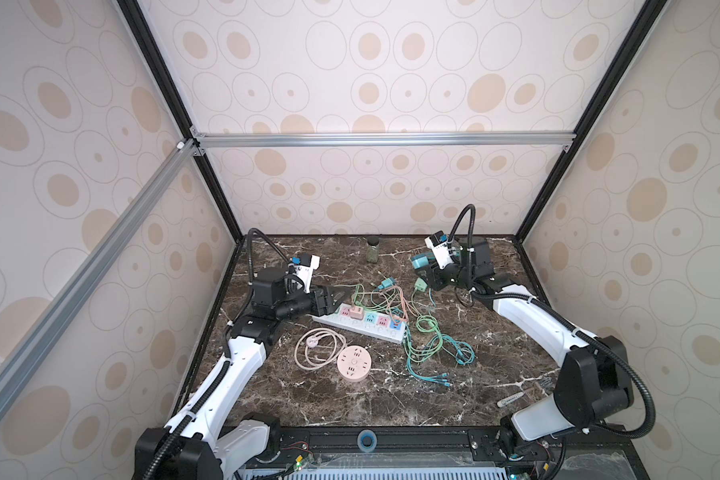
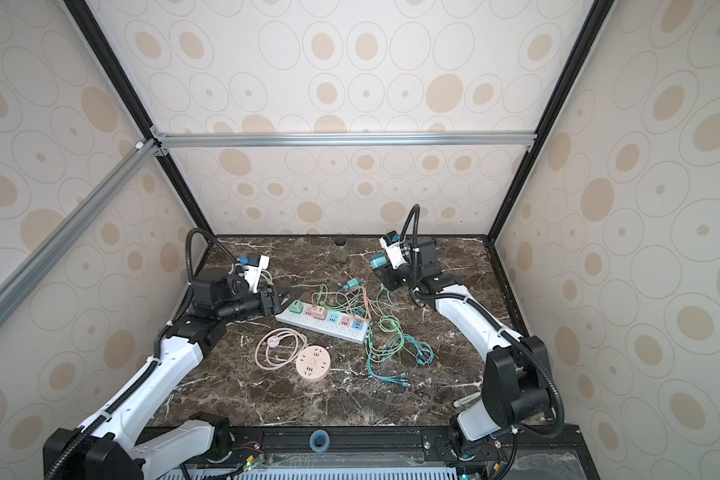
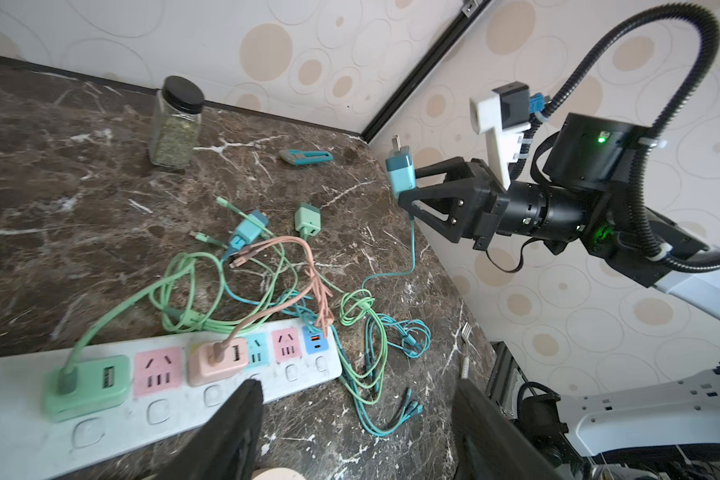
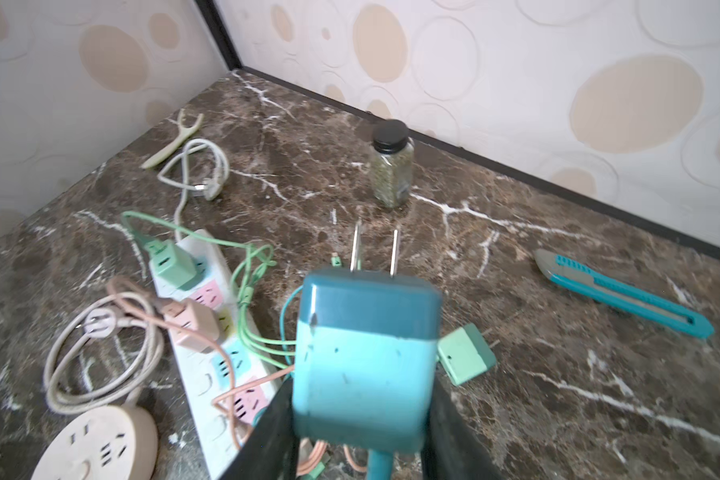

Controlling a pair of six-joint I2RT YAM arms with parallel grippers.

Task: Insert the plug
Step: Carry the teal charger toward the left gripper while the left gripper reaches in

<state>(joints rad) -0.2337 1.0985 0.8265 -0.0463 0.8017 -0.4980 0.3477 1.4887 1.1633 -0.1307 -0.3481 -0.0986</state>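
Observation:
My right gripper [image 4: 362, 415] is shut on a two-tone blue plug [image 4: 366, 353], held in the air near the back right of the table with its two prongs pointing away from the wrist; its blue cable hangs down. The same plug [image 1: 420, 262] shows in both top views. The white power strip [image 1: 366, 331] lies mid-table with a green plug [image 3: 86, 386] and a pink plug [image 3: 217, 359] seated in it. My left gripper [image 3: 354, 399] hovers open over the strip's left end, holding nothing.
Green, blue and pink cables [image 1: 425, 340] tangle right of the strip, with a loose green plug [image 3: 307, 219] and a loose blue plug [image 3: 248, 230]. A spice jar [image 1: 373, 249] stands at the back. A round pink socket [image 1: 353, 364], a utility knife [image 4: 620, 291] and a fork [image 3: 466, 345] lie around.

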